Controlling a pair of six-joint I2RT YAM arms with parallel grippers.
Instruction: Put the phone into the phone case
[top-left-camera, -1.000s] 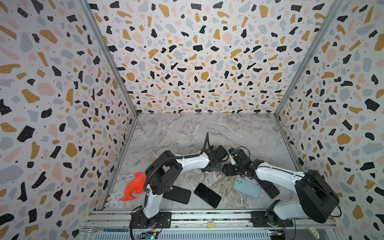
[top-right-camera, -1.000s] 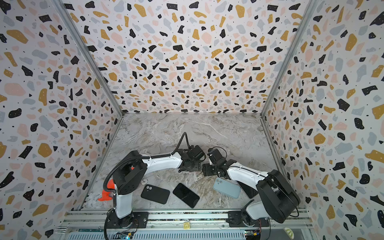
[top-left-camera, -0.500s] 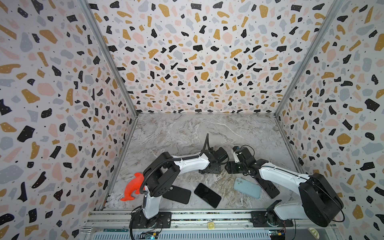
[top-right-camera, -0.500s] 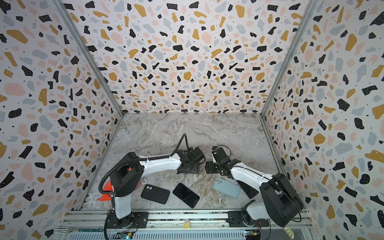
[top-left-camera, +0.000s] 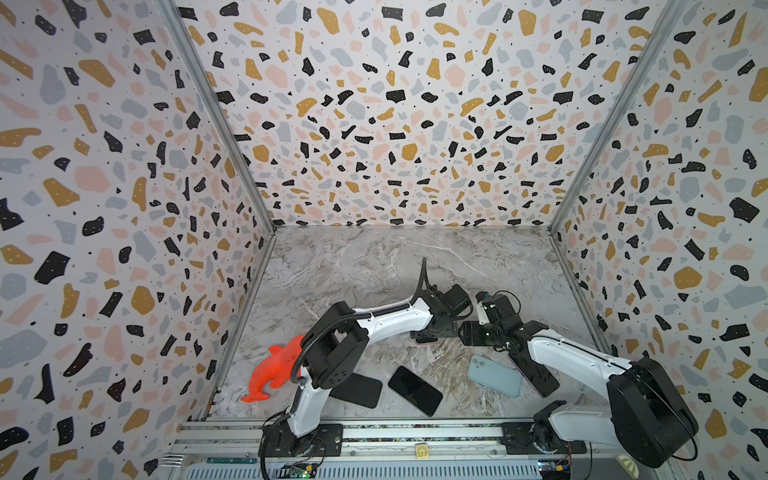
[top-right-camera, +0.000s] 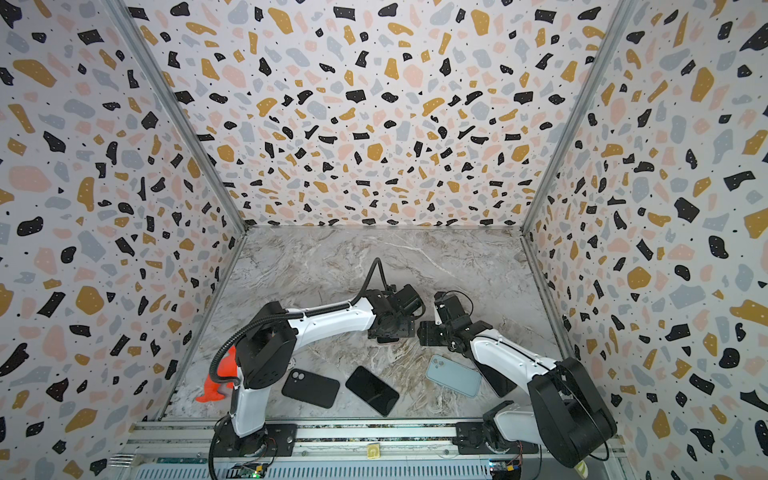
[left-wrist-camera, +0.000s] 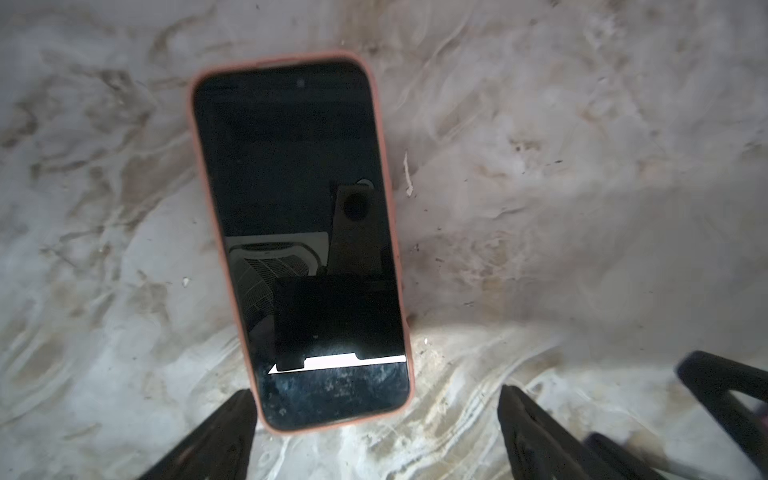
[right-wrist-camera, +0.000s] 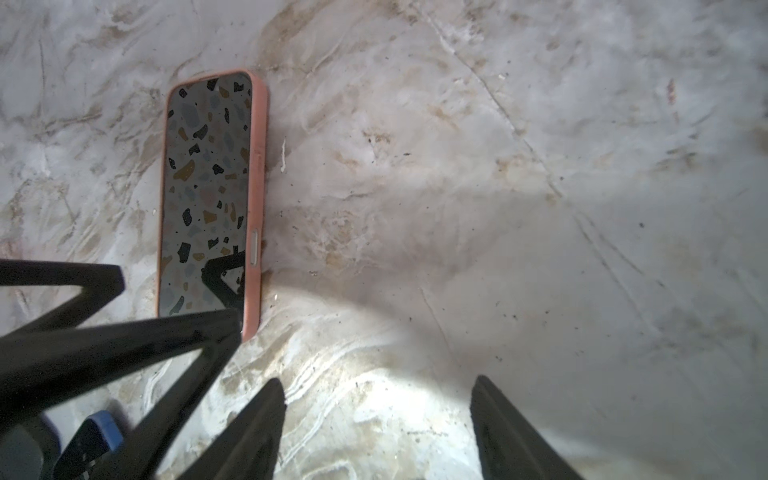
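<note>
1. Both top views are evenly bright and sharp, with walls bowed by wide-angle distortion.
2. Wrist views are dimmer; the near black gripper fingers (left-wrist-camera: 216, 440) look soft.
3. The black phone screen in its pink case (right-wrist-camera: 208, 195) mirrors the speckled wall.
4. A bright patch lies on the grey marble tabletop (right-wrist-camera: 457, 208) just ahead of the fingers.

Enclosed on three sides by tall terrazzo-patterned walls (top-left-camera: 395, 124): white ground scattered with black, ochre, pink and grey-blue chips. Joined at the two far corners by slanting metal corner posts (top-left-camera: 216, 112), grey and plain. Floored with a marble-look tabletop (top-right-camera: 374, 257), pale grey veined in brown and white, dusty and specked in the wrist views (left-wrist-camera: 582, 166). Closed along the near edge by an aluminium rail (top-left-camera: 415, 432) with slotted profiles. Lit evenly from above, brighter on the back wall, with a bright patch on the tabletop close under each wrist camera (right-wrist-camera: 353, 332).
</note>
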